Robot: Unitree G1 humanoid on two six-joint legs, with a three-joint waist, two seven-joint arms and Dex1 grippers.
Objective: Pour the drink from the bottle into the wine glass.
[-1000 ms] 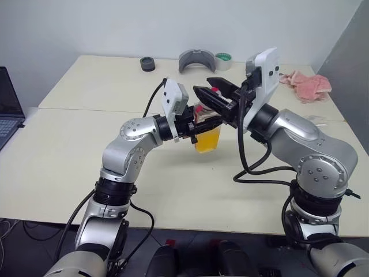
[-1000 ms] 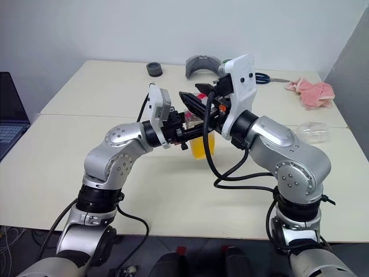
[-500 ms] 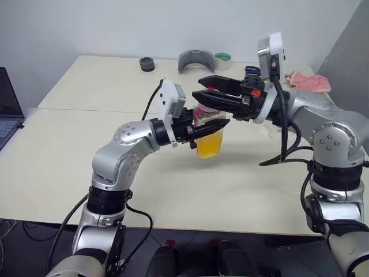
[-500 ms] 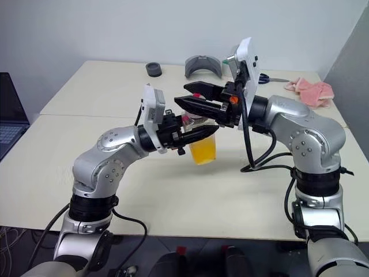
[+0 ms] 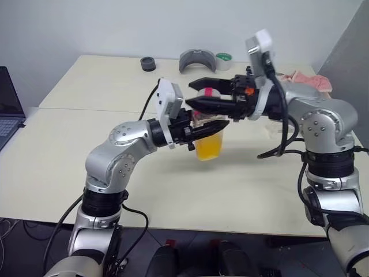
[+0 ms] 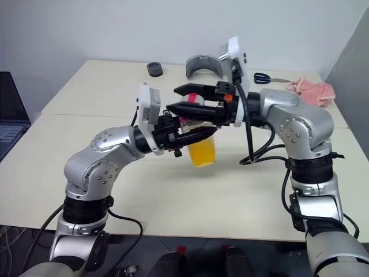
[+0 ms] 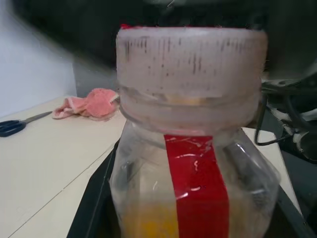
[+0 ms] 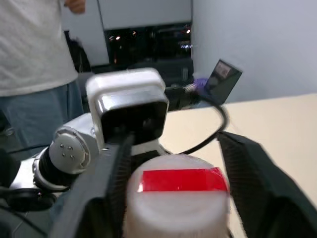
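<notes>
Presently: bottle (image 5: pixel 208 137) of drink (image 5: pixel 209 145) clamped in my left claw (image 5: pixel 209 125) above the surface (image 5: pixel 69 144); right claw (image 5: pixel 203 94) spread around the cap (image 8: pixel 178 193); uncapping and pouring outstanding.

One bottle (image 5: pixel 207 138), one laptop (image 5: pixel 8 109) (partly cropped), two tape rolls (image 5: pixel 148 63).

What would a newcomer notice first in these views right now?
The bottle, part full of orange drink, held above the table's middle by the left gripper. The right gripper, jaws apart, straddles its red-and-white cap. A pink cloth lies at the far right.
</notes>
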